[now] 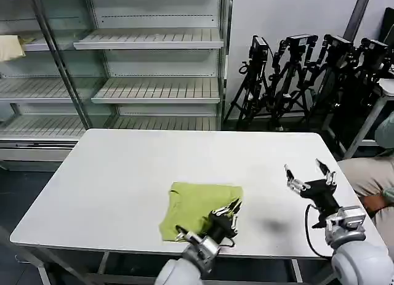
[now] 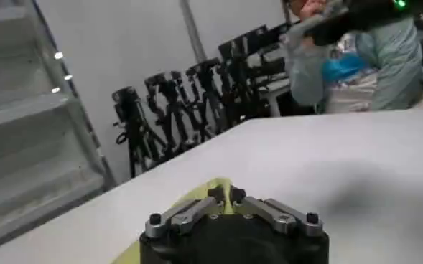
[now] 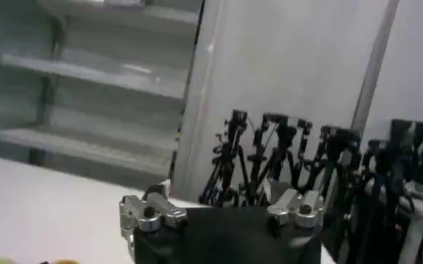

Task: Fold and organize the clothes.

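A: The lime-green cotton T-shirt (image 1: 196,206) lies folded into a rough, rumpled square at the lower centre of the frame, near the front edge of the white surface (image 1: 123,180).

B: The left gripper (image 1: 229,209), fingers pinched together, sits at its lower right edge. I'd press flat and smooth outward.

A: The right gripper (image 1: 309,175) hovers right of the shirt, fingers wide.

One green T-shirt (image 1: 196,206), one white table (image 1: 123,180), two tools: left tool (image 1: 229,212), right tool (image 1: 309,173).
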You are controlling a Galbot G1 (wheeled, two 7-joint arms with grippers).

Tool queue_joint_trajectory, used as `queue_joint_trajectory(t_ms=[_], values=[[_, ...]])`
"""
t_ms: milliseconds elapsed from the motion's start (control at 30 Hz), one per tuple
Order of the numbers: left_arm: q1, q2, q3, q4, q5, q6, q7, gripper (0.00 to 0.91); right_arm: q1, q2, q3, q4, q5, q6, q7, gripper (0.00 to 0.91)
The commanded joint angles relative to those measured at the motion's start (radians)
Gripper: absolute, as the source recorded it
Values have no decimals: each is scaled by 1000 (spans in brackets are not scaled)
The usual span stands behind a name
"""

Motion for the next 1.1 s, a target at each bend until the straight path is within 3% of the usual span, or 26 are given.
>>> queue_joint_trajectory(t_ms=[33, 233, 267, 300, 467, 633, 800, 967, 1100], values=[[-234, -131, 100, 222, -48, 48, -22, 10, 87, -64, 68, -44, 71, -5, -23, 907], [-228, -104, 120, 208, -99, 60, -24, 10, 120, -80, 66, -81, 79, -3, -28, 907], [-221, -100, 127, 200, -99, 66, -28, 373, 129, -85, 66, -87, 80, -5, -31, 907], [-213, -97, 134, 188, -118, 78, -29, 907, 130, -86, 66, -89, 81, -5, -31, 907], [-176, -100, 129, 113, -266, 58, -49, 907, 144, -123, 75, -138, 71, 0, -73, 907], [-175, -59, 32, 14, -416, 19, -63, 907, 143, -145, 105, -175, 74, 13, -87, 907], [-176, 64, -236, -111, -538, 16, -88, 907, 131, -155, 121, -180, 73, 18, -97, 907], [-113, 200, -573, -57, -546, -54, -44, 907, 126, -162, 108, -207, 55, 32, -111, 907], [-45, 254, -679, -62, -591, -70, -21, 907, 106, -168, 89, -238, 56, 62, -122, 907]])
